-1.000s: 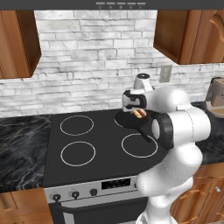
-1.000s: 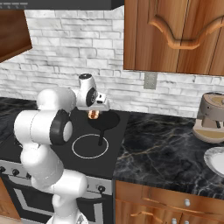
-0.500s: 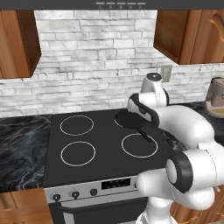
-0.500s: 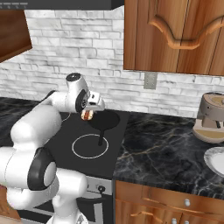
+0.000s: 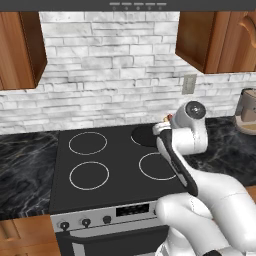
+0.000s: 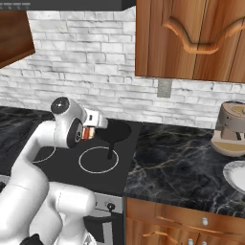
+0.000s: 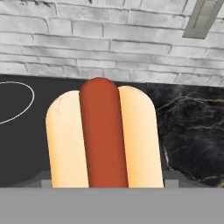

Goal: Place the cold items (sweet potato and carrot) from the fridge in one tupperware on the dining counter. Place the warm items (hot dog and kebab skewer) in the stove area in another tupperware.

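The hot dog (image 7: 103,135), a red sausage in a pale bun, stands upright in the hand view between my gripper's (image 7: 105,180) jaws, which are shut on its sides. From the base cameras the gripper (image 6: 94,128) hangs over the back right of the stove beside a dark pan (image 6: 116,130), with the hot dog (image 6: 87,133) showing as an orange-red patch. In the left base view the gripper (image 5: 165,124) sits at the pan's (image 5: 143,135) right edge. Sweet potato, carrot, kebab skewer and tupperware are out of view.
The black stovetop (image 5: 107,167) has round burner rings. Dark marble counter (image 6: 191,167) runs to its right, carrying a coffee machine (image 6: 231,129) and a white dish (image 6: 237,175). A brick wall with an outlet (image 6: 164,87) and wooden cabinets (image 6: 191,38) stand behind.
The arm has folded over to a new posture, its elbow dropping low. The hand has stayed near the pan with the hot dog held throughout.
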Robot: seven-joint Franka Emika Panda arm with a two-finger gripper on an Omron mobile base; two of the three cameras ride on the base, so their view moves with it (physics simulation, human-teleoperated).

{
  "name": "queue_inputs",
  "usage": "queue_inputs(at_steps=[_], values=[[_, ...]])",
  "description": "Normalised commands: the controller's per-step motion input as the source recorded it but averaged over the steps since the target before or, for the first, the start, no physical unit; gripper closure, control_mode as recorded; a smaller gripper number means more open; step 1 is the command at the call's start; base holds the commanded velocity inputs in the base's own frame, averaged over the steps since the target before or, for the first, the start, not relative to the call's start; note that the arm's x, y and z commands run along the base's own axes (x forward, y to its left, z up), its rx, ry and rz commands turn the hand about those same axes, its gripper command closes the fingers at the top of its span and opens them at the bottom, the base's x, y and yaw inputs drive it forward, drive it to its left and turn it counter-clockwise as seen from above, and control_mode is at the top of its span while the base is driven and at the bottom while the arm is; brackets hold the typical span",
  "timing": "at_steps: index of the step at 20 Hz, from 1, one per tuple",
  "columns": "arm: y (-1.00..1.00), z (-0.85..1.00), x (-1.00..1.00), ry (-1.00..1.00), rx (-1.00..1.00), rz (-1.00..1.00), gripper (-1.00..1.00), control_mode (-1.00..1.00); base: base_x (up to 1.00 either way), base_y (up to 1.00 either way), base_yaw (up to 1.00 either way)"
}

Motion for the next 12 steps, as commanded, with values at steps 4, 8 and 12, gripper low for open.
queue_inputs(at_steps=[4, 8, 12], values=[[-0.01, 0.65, -0.31, 0.02, 0.0, -0.03, 1.0, -1.0, 0.0, 0.0, 0.0], [0.0, 0.72, -0.31, 0.15, 0.0, -0.08, 1.0, -1.0, 0.0, 0.0, 0.0], [0.0, 0.56, -0.47, 0.06, -0.01, -0.15, 1.0, -1.0, 0.0, 0.0, 0.0]])
